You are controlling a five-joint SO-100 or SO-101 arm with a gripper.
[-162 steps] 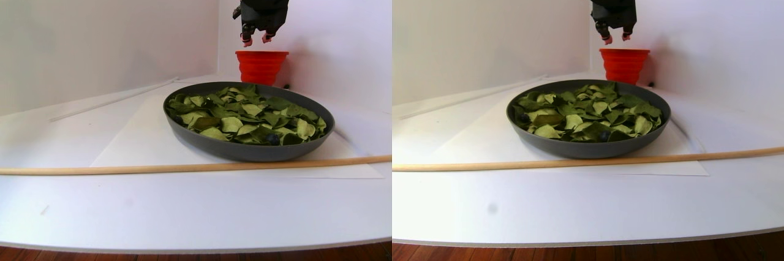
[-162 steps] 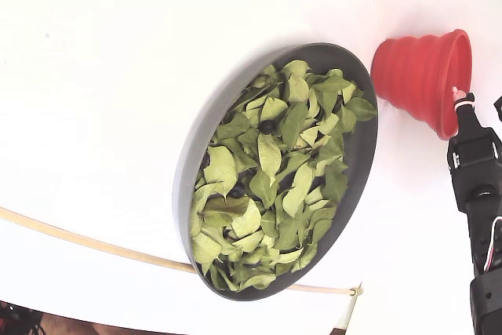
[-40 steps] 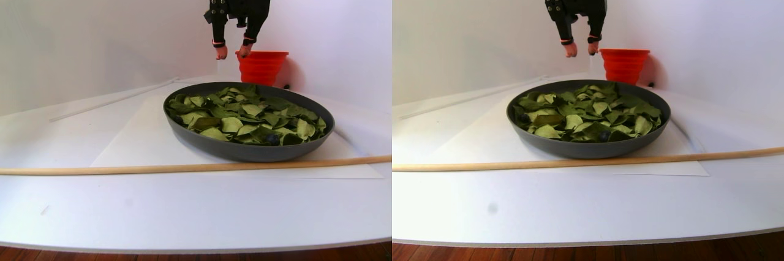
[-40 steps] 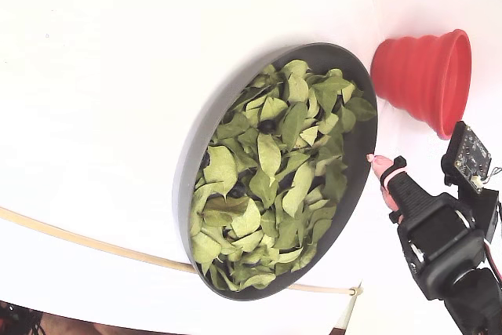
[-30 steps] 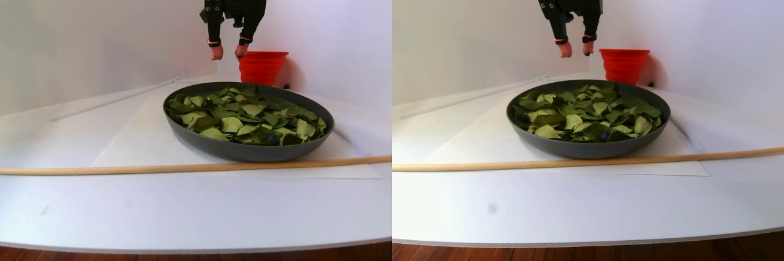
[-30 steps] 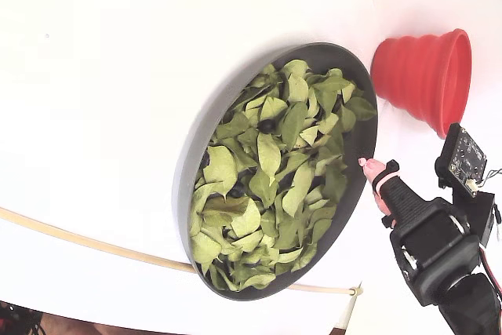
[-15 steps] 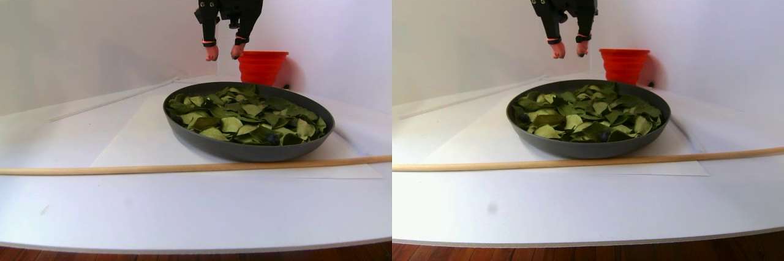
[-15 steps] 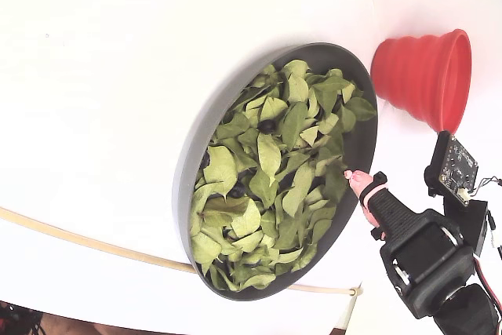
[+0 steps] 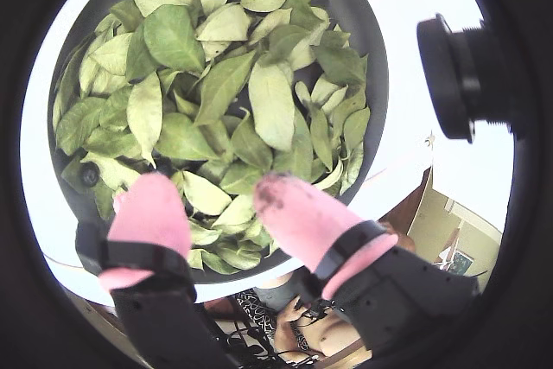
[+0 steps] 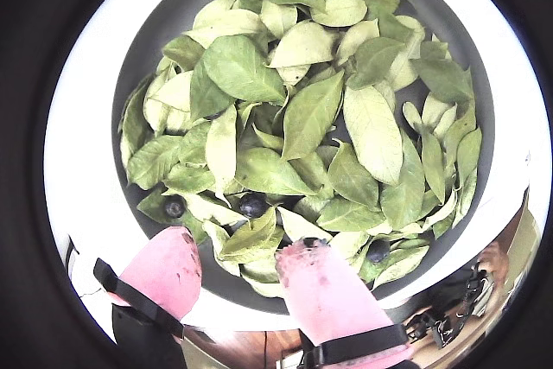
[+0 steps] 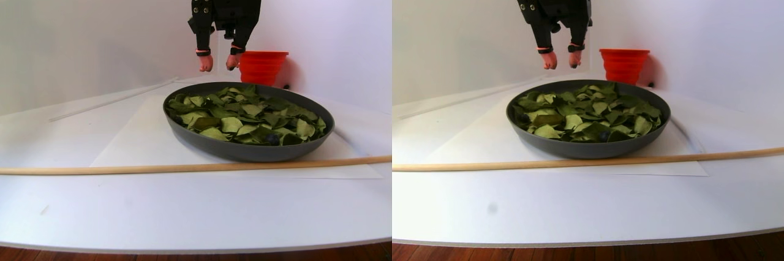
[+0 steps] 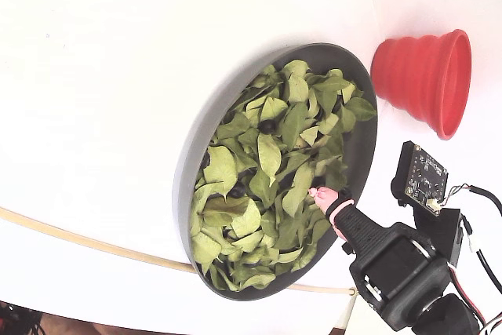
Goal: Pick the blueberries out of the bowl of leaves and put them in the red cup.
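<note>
The dark grey bowl (image 11: 245, 151) (image 12: 192, 154) is heaped with green leaves (image 12: 271, 154) (image 10: 307, 114). Dark blueberries (image 10: 252, 205) peek out between them; in the fixed view I see one (image 12: 267, 125) near the bowl's upper middle and another (image 12: 235, 191) lower down. The red cup (image 11: 262, 66) (image 12: 420, 76) stands just behind the bowl. My gripper (image 11: 215, 62) (image 9: 212, 205) (image 10: 238, 274) hangs open above the bowl's rear part with nothing between its pink fingertips (image 12: 321, 194). In a wrist view a berry (image 9: 89, 174) lies left of the fingers.
A thin wooden rod (image 11: 184, 167) (image 12: 78, 241) lies across the table in front of the bowl. White paper (image 11: 141, 138) lies under the bowl. White walls close the back. The table's front edge (image 11: 184, 245) is near the stereo camera. A small camera board (image 12: 420, 178) sticks out beside the wrist.
The gripper has swung from above the red cup to over the bowl's rear rim and come down a little. It has stayed open and empty.
</note>
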